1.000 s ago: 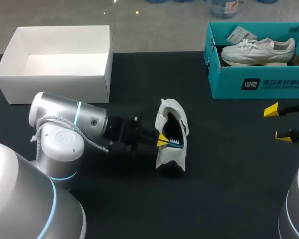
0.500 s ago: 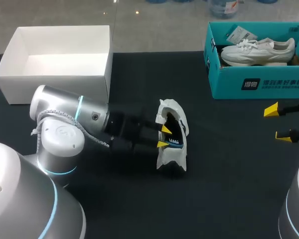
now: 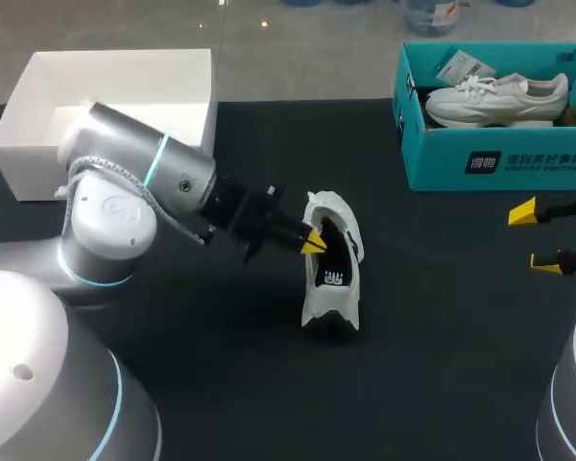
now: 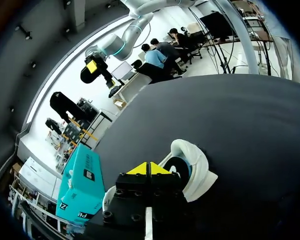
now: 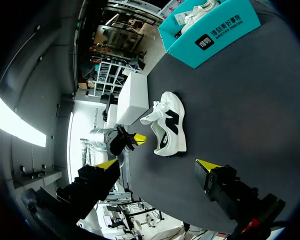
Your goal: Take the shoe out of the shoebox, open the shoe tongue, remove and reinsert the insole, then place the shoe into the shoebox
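Observation:
A white shoe [image 3: 332,279] lies on the dark table [image 3: 432,365] near the middle, its opening up and a dark insole [image 3: 334,277] with a white mark showing inside. My left gripper [image 3: 313,241] is at the shoe's left rim, its yellow tips pressed together with nothing seen between them. In the left wrist view that gripper [image 4: 150,168] is shut just short of the shoe [image 4: 194,167]. My right gripper [image 3: 536,236] stands open at the table's right edge, far from the shoe. From the right wrist view, its gripper [image 5: 157,166] is wide open, with the shoe [image 5: 167,127] well ahead of it.
A teal shoebox [image 3: 494,158] at the back right holds another white shoe [image 3: 497,96]. A white open box [image 3: 106,158] sits at the back left, close behind my left arm. Bare dark table lies between the shoe and my right gripper.
My left gripper opened inside the shoe, then drew back to its left rim and shut. The blue insole edge it held is no longer sticking out. The right arm has not moved.

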Available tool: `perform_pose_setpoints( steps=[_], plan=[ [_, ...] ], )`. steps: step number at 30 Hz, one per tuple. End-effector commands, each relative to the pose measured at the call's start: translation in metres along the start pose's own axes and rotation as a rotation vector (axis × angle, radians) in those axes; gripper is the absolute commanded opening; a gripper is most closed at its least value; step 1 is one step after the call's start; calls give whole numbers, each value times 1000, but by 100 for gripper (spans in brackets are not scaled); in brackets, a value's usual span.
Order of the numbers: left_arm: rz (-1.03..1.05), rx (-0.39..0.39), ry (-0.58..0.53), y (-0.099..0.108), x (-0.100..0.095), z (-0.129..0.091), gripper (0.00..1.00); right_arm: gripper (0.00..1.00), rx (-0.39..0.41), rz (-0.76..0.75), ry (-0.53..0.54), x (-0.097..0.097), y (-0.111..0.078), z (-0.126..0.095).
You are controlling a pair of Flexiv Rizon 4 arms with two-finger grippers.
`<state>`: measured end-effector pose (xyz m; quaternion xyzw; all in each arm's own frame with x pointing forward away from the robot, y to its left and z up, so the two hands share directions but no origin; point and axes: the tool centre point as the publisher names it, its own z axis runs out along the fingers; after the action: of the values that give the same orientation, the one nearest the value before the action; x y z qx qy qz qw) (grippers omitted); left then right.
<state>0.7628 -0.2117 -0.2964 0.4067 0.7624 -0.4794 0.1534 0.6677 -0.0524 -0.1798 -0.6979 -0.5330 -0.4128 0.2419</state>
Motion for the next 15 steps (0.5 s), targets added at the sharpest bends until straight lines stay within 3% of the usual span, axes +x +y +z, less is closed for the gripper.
perform_pose_setpoints(
  steps=[1, 8, 12, 15],
  plan=[
    [7, 6, 351, -6, -9, -2, 0, 100, -6, 2, -3, 0, -4, -2],
    [-70, 90, 536, -18, -1, -9, 0, 100, -6, 2, -3, 0, -4, -2],
    [-46, 64, 615, -19, 1, -14, 0, 100, -6, 2, -3, 0, -4, -2],
    [-24, 39, 612, -19, 0, -16, 0, 100, -6, 2, -3, 0, -4, -2]
  ],
)
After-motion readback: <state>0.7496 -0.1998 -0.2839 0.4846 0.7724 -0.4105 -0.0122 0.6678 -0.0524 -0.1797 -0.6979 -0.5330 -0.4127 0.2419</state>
